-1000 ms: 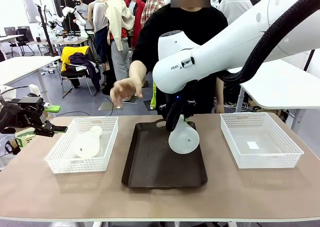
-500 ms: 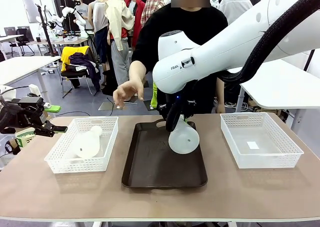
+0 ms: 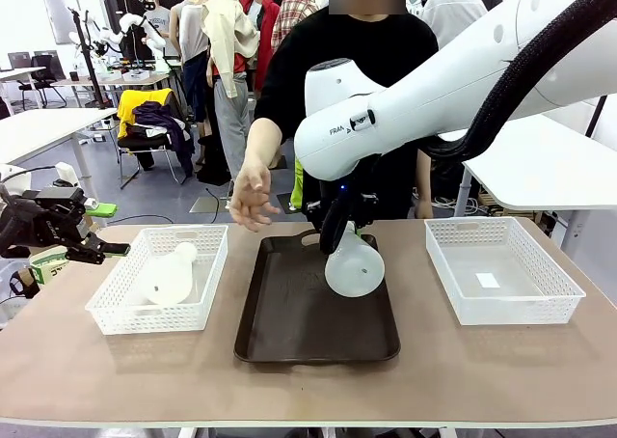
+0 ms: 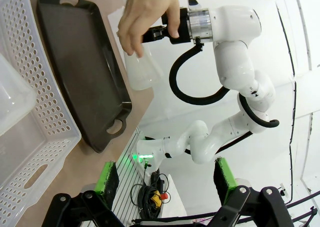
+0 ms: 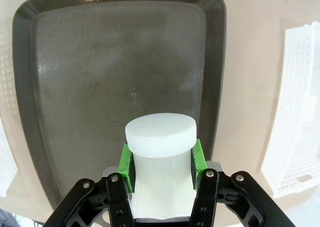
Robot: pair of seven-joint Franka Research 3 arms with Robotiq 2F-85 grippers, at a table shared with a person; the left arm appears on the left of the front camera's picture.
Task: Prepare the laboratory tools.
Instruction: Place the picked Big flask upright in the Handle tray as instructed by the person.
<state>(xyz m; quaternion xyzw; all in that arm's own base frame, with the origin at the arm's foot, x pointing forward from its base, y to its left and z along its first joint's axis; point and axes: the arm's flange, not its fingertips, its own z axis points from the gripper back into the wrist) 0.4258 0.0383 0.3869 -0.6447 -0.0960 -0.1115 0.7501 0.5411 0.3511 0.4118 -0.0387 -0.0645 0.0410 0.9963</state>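
Above tray (image 3: 289,334), right fingers (image 5: 127,168) clamp frosted conical flask (image 3: 355,266).

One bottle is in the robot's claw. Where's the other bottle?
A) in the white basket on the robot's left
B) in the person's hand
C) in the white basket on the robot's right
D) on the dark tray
A: the second flask lies in the left basket, while the right claw grips the other flask over the tray.
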